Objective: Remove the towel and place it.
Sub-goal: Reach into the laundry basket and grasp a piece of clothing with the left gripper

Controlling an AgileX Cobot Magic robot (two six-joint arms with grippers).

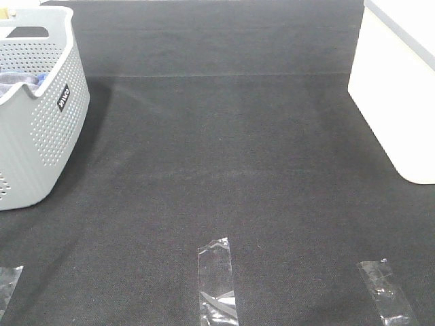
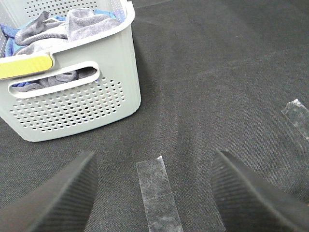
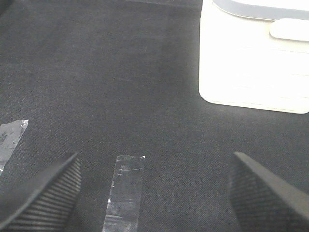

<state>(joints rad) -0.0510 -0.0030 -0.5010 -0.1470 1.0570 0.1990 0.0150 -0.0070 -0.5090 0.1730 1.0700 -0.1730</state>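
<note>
A dark felt mat [image 1: 224,170] covers the table, with clear tape strips [image 1: 216,278] along its near edge. The left gripper [image 2: 153,158] and right gripper [image 3: 155,158] hover over the tape, jaws spread wide and empty. Farther back on the left, the towel [image 2: 84,24] lies bunched in the perforated laundry basket [image 2: 72,108] beside a blue cloth [image 2: 9,34]; a white bin [image 1: 394,102] stands far right.

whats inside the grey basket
Crumpled grey towel heaped in the basket, with bits of a blue cloth showing beside it. Whatever lies deeper is covered by the towel and the walls.
</note>
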